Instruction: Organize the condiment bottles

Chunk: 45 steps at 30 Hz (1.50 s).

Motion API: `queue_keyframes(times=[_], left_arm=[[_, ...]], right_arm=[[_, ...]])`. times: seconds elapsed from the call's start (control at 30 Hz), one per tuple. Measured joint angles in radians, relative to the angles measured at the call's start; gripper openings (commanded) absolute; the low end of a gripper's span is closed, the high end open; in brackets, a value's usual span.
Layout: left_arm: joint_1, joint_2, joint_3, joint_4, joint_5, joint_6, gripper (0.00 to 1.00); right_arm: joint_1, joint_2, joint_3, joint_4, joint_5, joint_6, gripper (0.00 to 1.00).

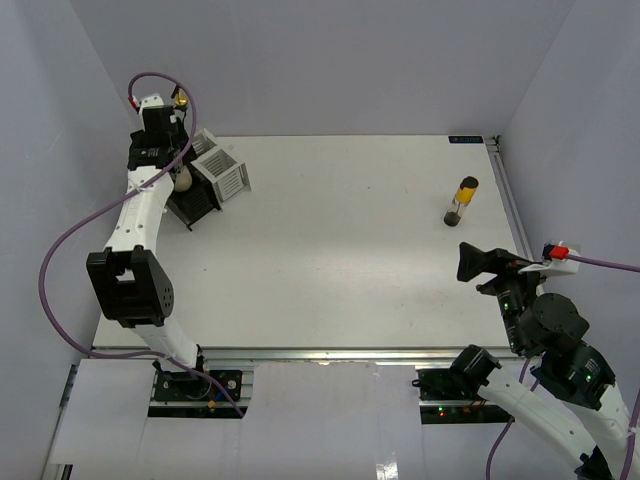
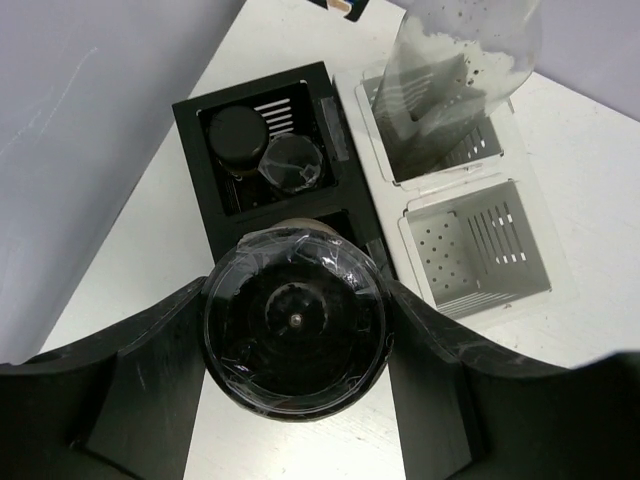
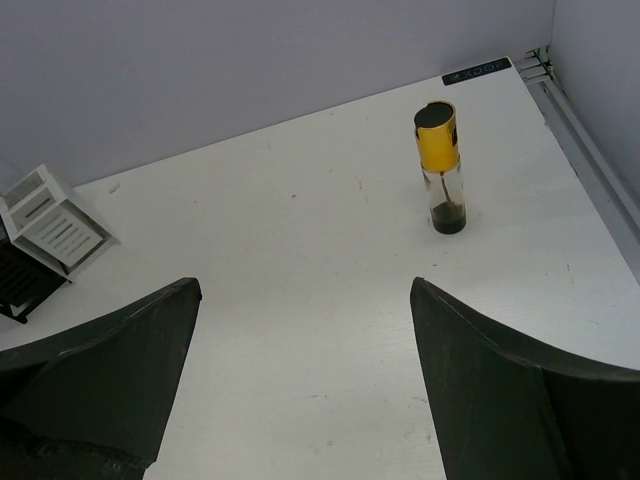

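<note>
My left gripper (image 2: pixel 295 292) is shut on a round bottle (image 2: pixel 295 335), whose dark end with a clear rim faces the camera. From above its cream body (image 1: pixel 183 181) shows beside the gripper (image 1: pixel 172 172). It hangs over the near compartment of the black rack (image 2: pixel 196 160). The far compartment holds a dark-capped jar (image 2: pixel 238 138). A tall clear bottle (image 2: pixel 468 50) stands in the far compartment of the white rack (image 2: pixel 545 260); its gold pourer (image 1: pixel 181 99) shows from above. A slim black-capped bottle with a yellow band (image 3: pixel 441 168) stands alone at the right (image 1: pixel 461 201). My right gripper (image 3: pixel 305 290) is open, well short of it.
The black rack (image 1: pixel 196 206) and white rack (image 1: pixel 224 172) sit side by side at the table's far left corner, close to the left wall. The white rack's near compartment (image 2: pixel 478 250) holds nothing. A metal rail (image 1: pixel 512 200) runs along the table's right edge.
</note>
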Motion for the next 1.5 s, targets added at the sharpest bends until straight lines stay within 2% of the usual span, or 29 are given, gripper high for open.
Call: queue_keyframes(times=[0.43,0.5,0.57,0.6,0.63,0.7,1.1,1.17,1.33,1.5], left_arm=[[0.004,-0.025,-0.146,0.052,0.041,-0.033,0.02],[0.004,-0.025,-0.148,0.057,0.044,-0.036,0.16],[0.006,-0.025,-0.149,0.063,0.048,-0.039,0.47],[0.006,-0.025,-0.150,0.065,0.049,-0.040,0.56],[0.006,-0.025,-0.150,0.064,0.050,-0.041,0.64],[0.007,-0.025,-0.150,0.064,0.051,-0.043,0.72],[0.009,0.026,-0.150,0.054,0.050,-0.046,0.74],[0.009,0.031,-0.150,0.054,0.049,-0.046,0.76],[0.009,0.041,-0.149,0.053,0.045,-0.049,0.87],[0.009,0.066,-0.127,0.043,0.038,-0.048,0.91]], right_arm=[[0.000,-0.008,-0.002,0.012,0.000,-0.002,0.92],[0.000,-0.012,-0.002,0.012,0.001,-0.002,0.92],[0.000,-0.016,-0.002,0.012,0.001,-0.002,0.92],[0.000,-0.018,-0.002,0.012,0.001,-0.002,0.92],[0.000,-0.020,-0.002,0.012,0.003,-0.002,0.92],[0.000,-0.022,-0.002,0.013,0.004,-0.002,0.92],[0.000,-0.025,-0.002,0.014,0.005,-0.006,0.92],[0.000,-0.028,-0.002,0.015,0.006,-0.011,0.92],[0.000,-0.039,-0.001,0.016,0.009,-0.021,0.92],[0.000,-0.040,0.000,0.017,0.011,-0.025,0.92]])
